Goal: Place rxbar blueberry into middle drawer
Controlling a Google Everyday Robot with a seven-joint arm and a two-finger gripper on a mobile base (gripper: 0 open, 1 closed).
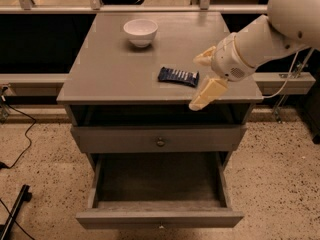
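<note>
— where's the claw right now?
— the claw [195, 83] hangs by the front right corner of the cabinet top [105, 74], on the end of a thick white arm [260, 39] that reaches in from the right. its two cream fingers [207, 91] are spread wide and hold nothing. one sits over the top and the other slants down across the front edge.
— and the snack bar?
— the snack bar [178, 76] has a dark blue wrapper with pale stripes. it lies flat on the cabinet top, towards the front and a little right of middle. its right end is just beside the claw, level with the gap between the spread fingers.
— touching?
— i can't tell from here. the upper finger ends very near the bar's right end, and the lower one is nearer the front edge than the bar is.
— what about the drawers?
— the lower drawer [160, 218] is pulled right out. it's wide, shallow and grey, and sits below and in front of the bar. the upper drawer [115, 140] is shut, with a small round knob [160, 142] in its middle.
— anything else on top?
— a white bowl [140, 32] stands at the back, left of the bar and well apart from both bar and claw. a black cable [20, 139] trails over the speckled floor on the left.
</note>
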